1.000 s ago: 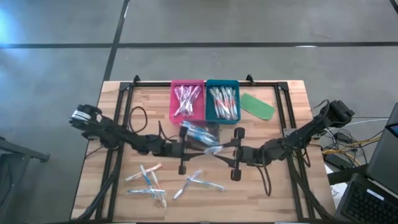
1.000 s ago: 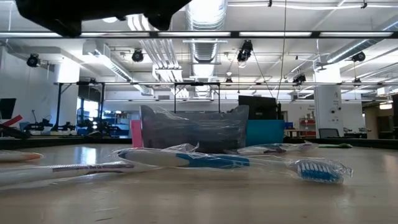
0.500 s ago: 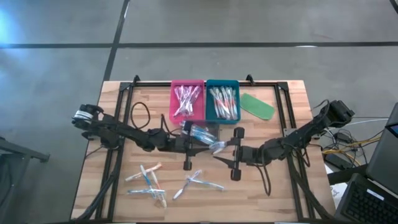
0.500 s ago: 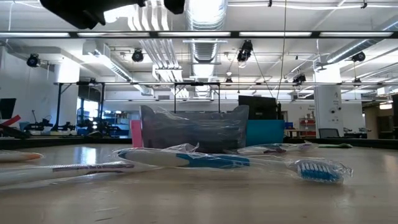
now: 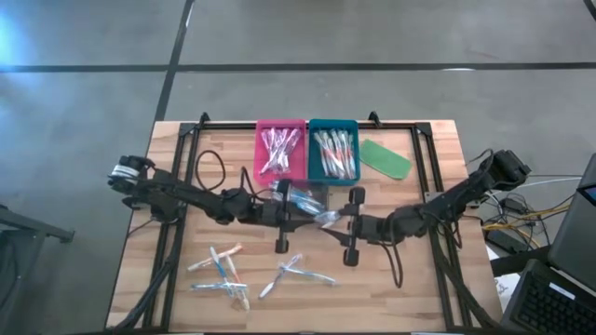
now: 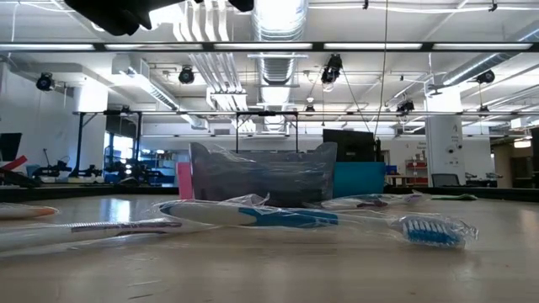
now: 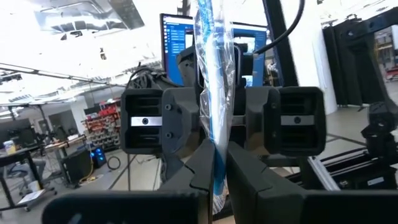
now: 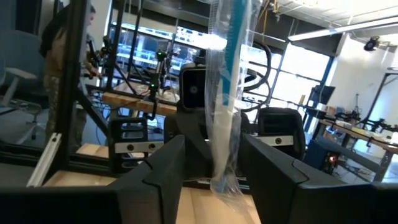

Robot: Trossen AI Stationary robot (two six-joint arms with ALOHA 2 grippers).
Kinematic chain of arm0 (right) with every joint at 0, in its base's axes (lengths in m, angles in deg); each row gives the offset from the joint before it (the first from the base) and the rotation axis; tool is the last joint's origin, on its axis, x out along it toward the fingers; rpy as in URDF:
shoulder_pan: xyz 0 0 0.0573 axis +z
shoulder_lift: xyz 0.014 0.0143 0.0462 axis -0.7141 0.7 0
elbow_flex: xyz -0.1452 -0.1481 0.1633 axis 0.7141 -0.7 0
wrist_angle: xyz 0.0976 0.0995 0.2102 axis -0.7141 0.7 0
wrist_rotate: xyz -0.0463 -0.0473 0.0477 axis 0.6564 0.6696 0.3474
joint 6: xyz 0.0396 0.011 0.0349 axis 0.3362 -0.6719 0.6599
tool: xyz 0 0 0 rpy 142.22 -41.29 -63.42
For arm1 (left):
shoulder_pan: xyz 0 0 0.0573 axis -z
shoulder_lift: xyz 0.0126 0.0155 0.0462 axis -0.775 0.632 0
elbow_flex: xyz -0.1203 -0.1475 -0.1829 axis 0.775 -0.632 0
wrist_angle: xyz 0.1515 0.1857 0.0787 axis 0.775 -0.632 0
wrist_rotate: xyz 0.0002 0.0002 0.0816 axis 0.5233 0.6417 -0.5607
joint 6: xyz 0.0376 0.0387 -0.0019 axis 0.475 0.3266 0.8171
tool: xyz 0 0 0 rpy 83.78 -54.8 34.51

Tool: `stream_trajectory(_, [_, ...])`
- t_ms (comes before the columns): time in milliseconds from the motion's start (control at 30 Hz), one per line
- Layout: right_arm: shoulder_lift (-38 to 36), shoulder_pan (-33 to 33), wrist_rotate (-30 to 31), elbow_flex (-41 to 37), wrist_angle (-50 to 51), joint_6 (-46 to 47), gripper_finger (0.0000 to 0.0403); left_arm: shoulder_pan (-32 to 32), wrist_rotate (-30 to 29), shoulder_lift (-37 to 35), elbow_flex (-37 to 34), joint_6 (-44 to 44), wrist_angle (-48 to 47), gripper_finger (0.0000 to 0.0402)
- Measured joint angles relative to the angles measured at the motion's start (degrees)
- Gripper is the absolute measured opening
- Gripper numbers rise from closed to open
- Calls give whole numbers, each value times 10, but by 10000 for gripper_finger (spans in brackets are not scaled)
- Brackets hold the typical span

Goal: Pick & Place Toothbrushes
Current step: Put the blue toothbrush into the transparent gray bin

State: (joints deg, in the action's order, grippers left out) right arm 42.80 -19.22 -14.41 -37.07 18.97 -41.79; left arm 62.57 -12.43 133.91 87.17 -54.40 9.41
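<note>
A wrapped toothbrush with a blue handle hangs in the air over the table's middle, between my two grippers. My left gripper reaches in from the left and is shut on it. Coming in from the right, my right gripper is open. In the right wrist view its fingers stand on either side of the wrapped brush, apart from it. Several more toothbrushes lie flat on the near table. Others fill the pink tray and the teal tray. My left gripper pinches the wrapped toothbrush between its two fingers, on the clear wrapper and blue handle near one end. The fingers come level from the table's left and lie across the brush. The brush is lifted clear of the table, and its long part rises past the fingers.
A flat green oblong piece lies right of the teal tray. A black frame runs round the tabletop. In the low view, wrapped toothbrushes lie close in front, with a grey see-through bin behind them. Bare wood lies near right.
My left gripper has moved a little toward the table's right and far edge, carrying the wrapped toothbrush. My right gripper has stayed nearly in place.
</note>
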Motion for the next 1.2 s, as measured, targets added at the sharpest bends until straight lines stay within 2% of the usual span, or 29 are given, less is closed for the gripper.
stream_trajectory(333, [0, -20, -1, 0, 0, 3, 113, -15, 20, 0, 18, 0, -27, 28])
stream_trajectory(500, [0, -22, -24, 0, -2, -1, 76, -20, 22, 0, 19, 0, -39, 28])
stream_trajectory(733, [0, -22, -27, 0, -1, -13, 20, -21, 25, 0, 18, 0, -40, 28])
stream_trajectory(1000, [0, -22, -28, 0, 1, -13, 31, -21, 24, 0, 18, 0, -42, 30])
stream_trajectory(1200, [0, -22, -28, 0, 5, -16, 22, -21, 25, 0, 18, -12, -49, 61])
